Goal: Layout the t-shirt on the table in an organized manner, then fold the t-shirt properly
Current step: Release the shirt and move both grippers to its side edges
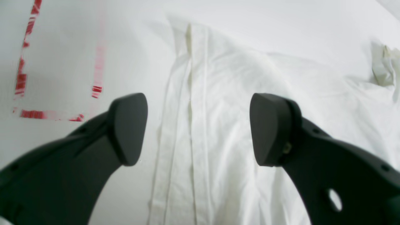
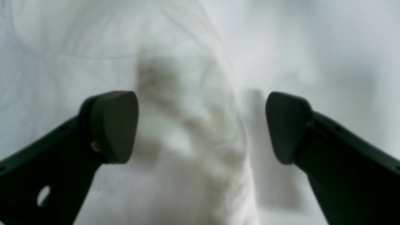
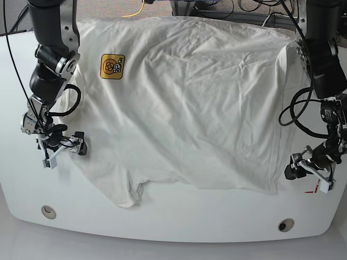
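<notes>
T-shirt (image 3: 184,103) lies spread on tabletop (image 3: 162,222) w/ both tools, left (image 3: 309,170) & right (image 3: 62,149), gaping empty at its side edges (thin, limp cotton, likely bunches), so pinch hems/corners.

A yellow cable (image 3: 142,7) loops across the floor behind the bench in the base view, beside dark cables (image 3: 227,6) near a grey metal frame (image 3: 181,7). More dark cables (image 3: 13,21) lie at the far left corner. Pale floor (image 3: 173,252) shows below the near edge.
</notes>
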### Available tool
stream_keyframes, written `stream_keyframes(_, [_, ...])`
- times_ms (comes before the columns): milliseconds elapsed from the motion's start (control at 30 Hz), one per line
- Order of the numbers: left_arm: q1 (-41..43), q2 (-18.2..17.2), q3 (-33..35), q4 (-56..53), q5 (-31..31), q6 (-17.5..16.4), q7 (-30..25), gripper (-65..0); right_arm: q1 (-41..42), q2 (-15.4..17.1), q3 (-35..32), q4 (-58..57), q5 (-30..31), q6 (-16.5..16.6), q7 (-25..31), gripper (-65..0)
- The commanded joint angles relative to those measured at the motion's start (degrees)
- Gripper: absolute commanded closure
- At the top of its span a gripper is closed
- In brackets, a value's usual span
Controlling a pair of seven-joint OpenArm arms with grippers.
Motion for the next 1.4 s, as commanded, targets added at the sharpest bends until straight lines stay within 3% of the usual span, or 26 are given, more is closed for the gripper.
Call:
stream_keyframes(0, [-2.0,-1.2,-0.3,0.9,-0.9,-0.3,-1.8,-48.3,2.0,0.6,0.0,-1.9,1.1,0.2,3.9,-62.0])
stream_keyframes(400, [-2.8,-1.3,-0.2,0.9,-1.0,-0.5,-2.1,-47.9,1.9,-1.1,0.0,-3.6,0.9,0.2,6.8,-59.3])
stream_keyframes(733, [-2.5,-1.3,-0.3,-0.2,-0.4,-0.2,-6.9,-48.5,2.7,-2.1,-0.1,-3.3,0.8,0.2,7.2,-22.2])
stream_keyframes(900, [-4.0,-0.4,-0.3,-4.6,2.2,-0.2,-9.2,-48.6,2.8,-2.1,-0.1,-3.3,0.8,0.2,7.2,-10.6])
stream_keyframes(1133, [-7.2,1.8,-0.2,-13.4,6.1,-0.2,-15.5,-50.4,2.7,-2.1,-0.1,-3.3,0.8,0.2,7.2,-8.9])
stream_keyframes(1267, [-7.7,3.6,-0.2,-15.2,7.4,-1.1,-20.2,-60.0,2.7,-2.2,-0.1,-3.3,0.8,0.2,7.2,-8.9])
stream_keyframes(1367, [-7.6,3.6,-0.2,-16.3,9.8,-0.9,-21.3,-63.1,2.7,-2.3,-0.1,-3.3,0.8,0.2,7.2,-8.9])
